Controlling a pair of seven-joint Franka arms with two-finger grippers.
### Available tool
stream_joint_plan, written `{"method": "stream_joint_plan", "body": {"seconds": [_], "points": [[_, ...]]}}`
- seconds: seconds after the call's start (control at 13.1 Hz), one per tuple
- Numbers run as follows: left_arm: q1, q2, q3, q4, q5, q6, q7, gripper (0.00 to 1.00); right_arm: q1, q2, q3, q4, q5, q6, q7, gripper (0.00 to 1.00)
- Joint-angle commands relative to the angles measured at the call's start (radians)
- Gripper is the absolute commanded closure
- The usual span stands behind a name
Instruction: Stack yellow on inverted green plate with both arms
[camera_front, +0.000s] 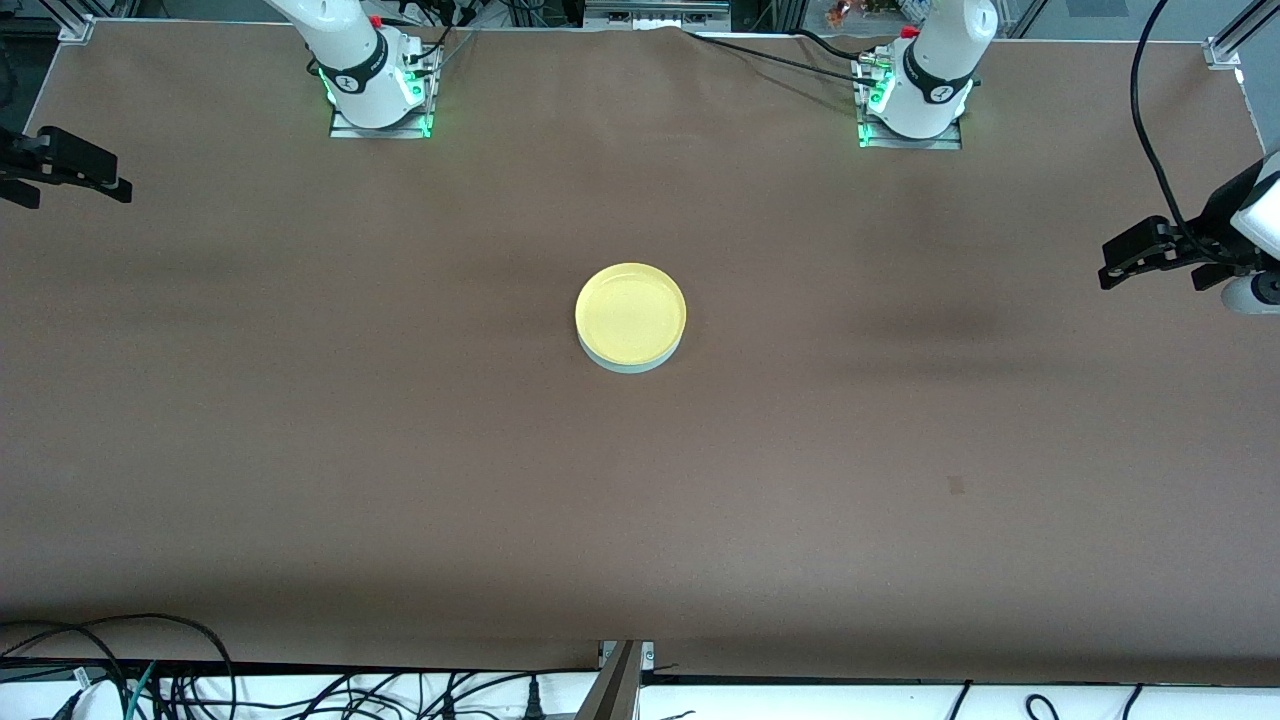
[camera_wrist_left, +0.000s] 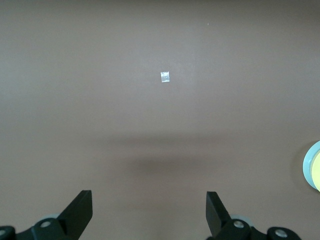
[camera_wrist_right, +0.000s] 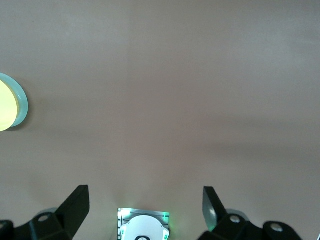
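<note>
The yellow plate (camera_front: 631, 312) rests rim-up on the green plate (camera_front: 632, 366) at the middle of the table. Of the green plate only a pale edge shows under it. My left gripper (camera_front: 1150, 262) hangs open and empty over the left arm's end of the table. My right gripper (camera_front: 70, 180) hangs open and empty over the right arm's end. In the left wrist view the left gripper (camera_wrist_left: 149, 210) is over bare table, with the yellow plate (camera_wrist_left: 316, 172) and green rim (camera_wrist_left: 306, 167) at the frame's edge. The right gripper (camera_wrist_right: 146, 205) likewise sees the yellow plate (camera_wrist_right: 6, 107) and green rim (camera_wrist_right: 21, 102).
Brown cloth covers the table (camera_front: 400, 450). A small pale square mark (camera_wrist_left: 165, 76) lies on it toward the left arm's end. The arm bases (camera_front: 378, 90) (camera_front: 915, 100) stand farthest from the front camera. Cables (camera_front: 150, 680) trail below the nearest edge.
</note>
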Motion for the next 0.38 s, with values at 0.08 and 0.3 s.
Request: {"method": "stream_joint_plan", "body": {"seconds": [0.08, 0.3], "points": [[0.000, 0.014, -0.004, 0.026, 0.015, -0.003, 0.008, 0.00, -0.012, 0.011, 0.018, -0.015, -0.020, 0.020, -0.014, 0.00], [0.001, 0.014, -0.004, 0.026, 0.015, -0.003, 0.008, 0.00, -0.010, 0.026, 0.018, 0.007, -0.015, 0.017, -0.014, 0.00]]}}
